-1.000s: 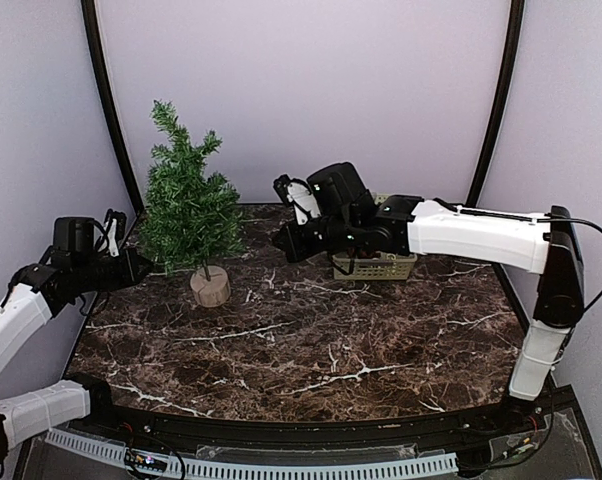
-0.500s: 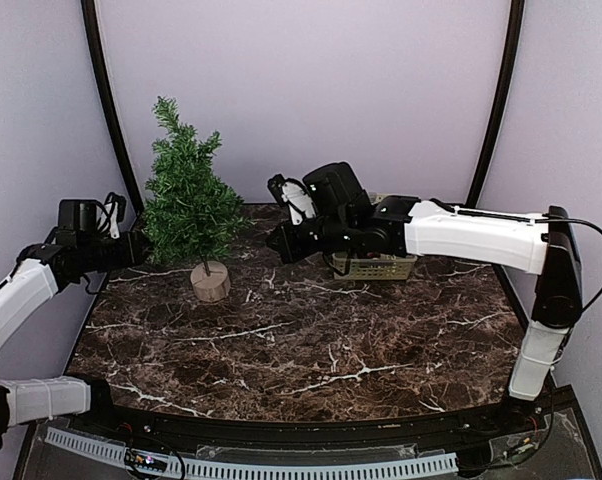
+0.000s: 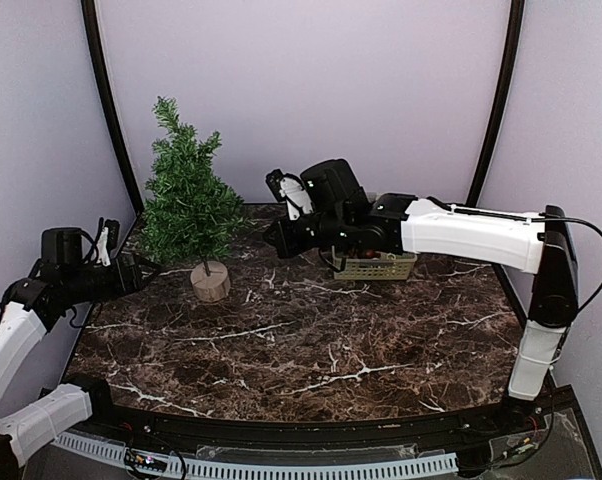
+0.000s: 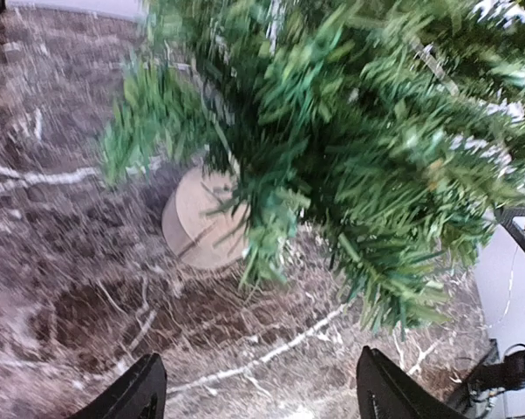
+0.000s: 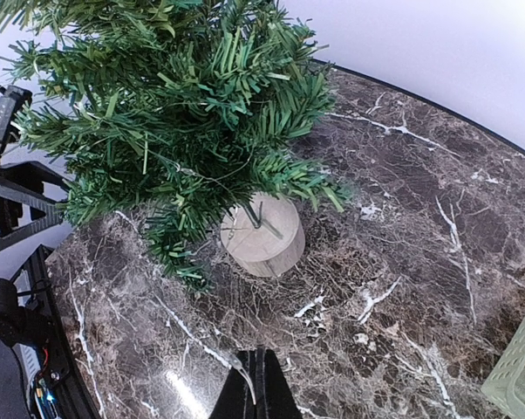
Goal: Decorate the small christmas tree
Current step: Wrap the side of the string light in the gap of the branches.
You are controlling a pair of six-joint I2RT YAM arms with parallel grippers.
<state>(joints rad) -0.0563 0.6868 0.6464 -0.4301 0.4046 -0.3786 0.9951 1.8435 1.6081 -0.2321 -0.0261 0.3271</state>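
**Observer:** Left side first. What are your fingers doing?

**Me:** My left gripper hovers well above the table's left edge, just beside the lowest boughs. The fingers are spread wide. Nothing lies between them but the brown, white-veined marble tabletop.

**Observer:** And the tree?

**Me:** The small dark-green bristly christmas tree stands upright at the back left. It sits on its round tan wooden stump base. I can make out no ornament on it.

**Observer:** Your right side?

**Me:** My right gripper hovers above the table to the right of the tree, pointed at the branches. Its fingers are pressed together. The wrist view shows a pale sliver at the tips, either thread or glare. I cannot tell which, so I won't claim to hold anything. Behind my forearm sits a pale slatted plastic basket. Its contents are too small to name.

**Observer:** How would you do this step well?

**Me:** My judgement is that I am on an approach to a branch. I should come in slowly and level, and meet an outer tip rather than pushing into the foliage. The tree looks light and will likely rock. So I would bring my spread left fingers low by the stump, ready to steady it and clear of the boughs.
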